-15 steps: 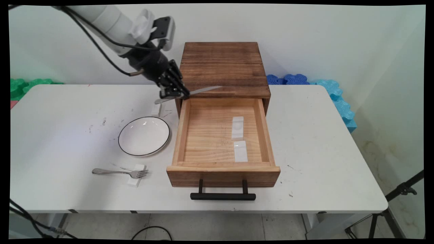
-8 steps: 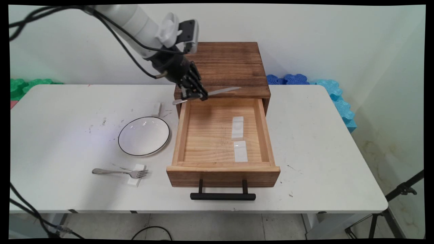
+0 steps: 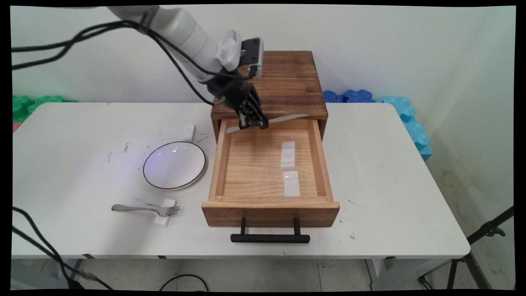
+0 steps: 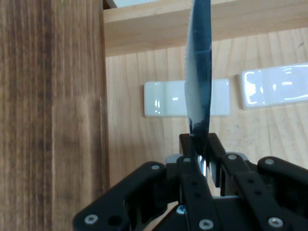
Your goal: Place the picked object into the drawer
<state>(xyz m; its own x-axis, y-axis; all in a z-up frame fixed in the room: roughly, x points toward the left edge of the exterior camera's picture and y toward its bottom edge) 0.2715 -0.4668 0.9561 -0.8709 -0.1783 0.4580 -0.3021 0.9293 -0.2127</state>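
Presently the claw [image 3: 255, 122] is clamped on one table knife [image 3: 269, 122], carried nearly level over the open drawer's [image 3: 246, 164] far end, blade toward 3 o'clock; in my judgement the grip should stay firm and the knife level, clear of the drawer wall and cabinet [image 3: 283, 78] front. Counted: one knife, two white rests [image 3: 287, 154] in the drawer toward 5 o'clock of the claw, one bowl [image 3: 174, 165] at 8 o'clock on the bench [image 3: 390, 172], one fork [image 3: 144, 209] on a white rest [image 3: 165, 218], one further rest [image 3: 189, 132] at 9 o'clock.

A white table [image 3: 390, 172] stands before a pale wall [image 3: 390, 45], with blue foam mats [image 3: 407, 115] and green foam mats [image 3: 28, 105] behind.
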